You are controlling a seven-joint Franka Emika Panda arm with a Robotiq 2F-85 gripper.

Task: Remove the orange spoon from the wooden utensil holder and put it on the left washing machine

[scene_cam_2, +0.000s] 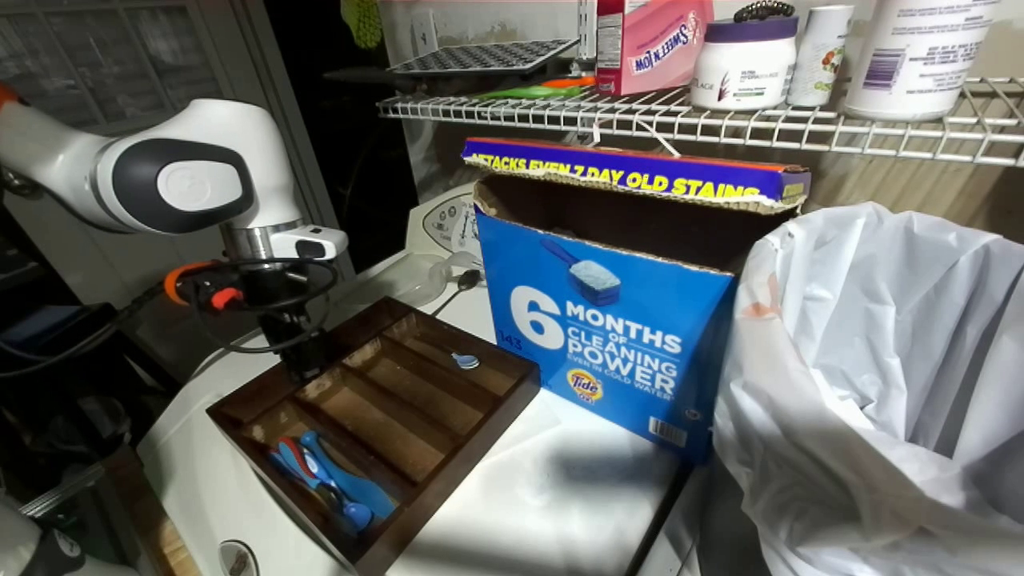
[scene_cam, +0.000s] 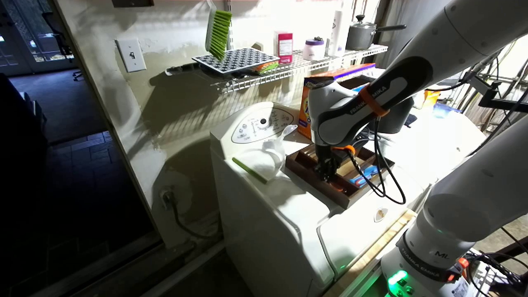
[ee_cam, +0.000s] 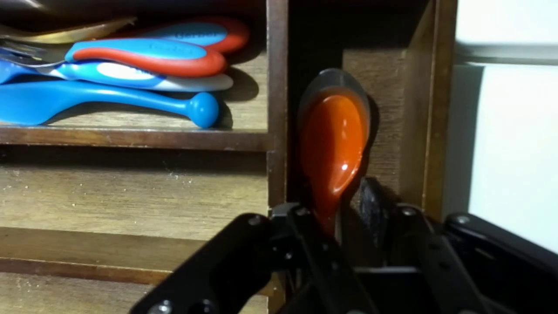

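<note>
Tight quarters inside the wooden utensil holder (scene_cam_2: 458, 468): the gripper (ee_cam: 332, 205) is down in a side compartment (ee_cam: 381, 78), its jaws apart with the orange spoon's (ee_cam: 331, 135) neck between them, a divider (ee_cam: 277, 109) just beside one jaw and the outer wall (ee_cam: 440, 109) near the other. Across the divider, middle compartments (scene_cam_2: 400, 400) lie free from above, while children's utensils (ee_cam: 144, 50) crowd another. Black cables (scene_cam: 376, 134) hang in loops about the gripper. Towards the wall I see a tall Tide box (scene_cam_2: 608, 344) in the way, a wire shelf (scene_cam_2: 696, 128) higher up, and a white bin liner (scene_cam_2: 864, 336) near the box. A dustpan (scene_cam: 249, 170) lies beside the holder. Bare top on the left washing machine (scene_cam: 305, 210) runs between holder and machine edge.
</note>
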